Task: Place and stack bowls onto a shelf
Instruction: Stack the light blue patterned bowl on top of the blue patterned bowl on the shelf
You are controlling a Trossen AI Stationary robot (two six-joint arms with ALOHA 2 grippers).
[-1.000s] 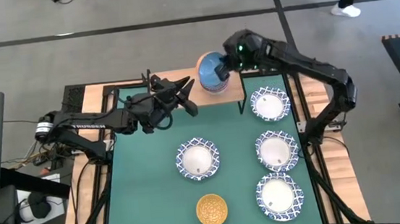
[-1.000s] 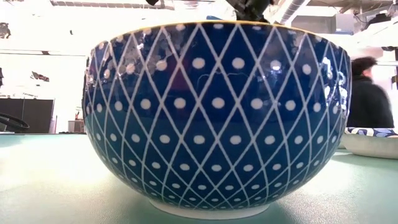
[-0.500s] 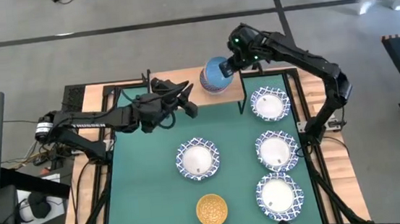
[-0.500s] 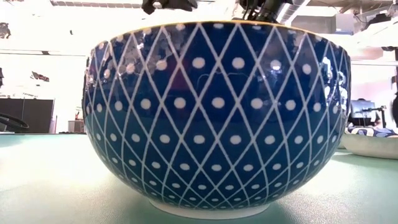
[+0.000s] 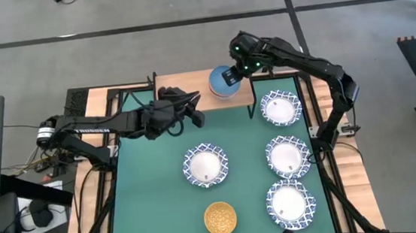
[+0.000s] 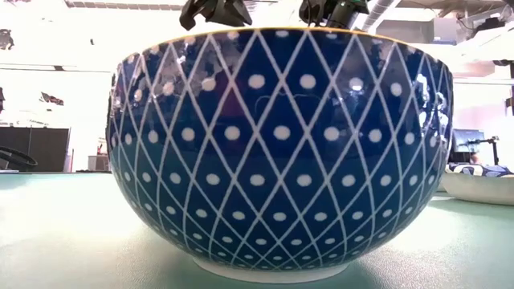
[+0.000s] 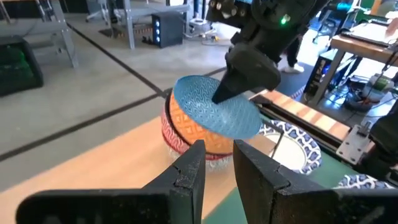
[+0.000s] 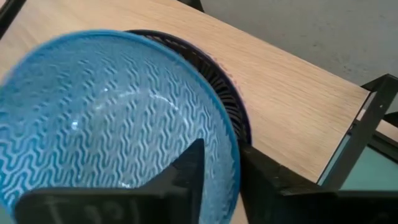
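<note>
1. Nearest the table's (image 5: 154, 189) front edge: yellow bowl (image 5: 220, 218), upright, alone; filling the low view with its blue lattice outside.
2. Behind it and toward the right: four white bowls (image 5: 205, 166), upright, apart from one another, three in a row along the right side, one mid-table.
3. Past the mid-table bowl: left gripper (image 5: 196, 108), above the green surface just before the shelf (image 5: 182, 85); fingers (image 7: 189, 171) slightly parted, nothing between them.
4. At the rear edge: shelf with a stack toward its right end; blue bowl (image 5: 224, 81) on top, tilted, over an orange bowl (image 7: 193, 134) nested in a red bowl (image 7: 177, 144).
5. Over the stack: right gripper (image 5: 232, 74), one finger inside and one outside the blue bowl's rim; opening to release it.
</note>
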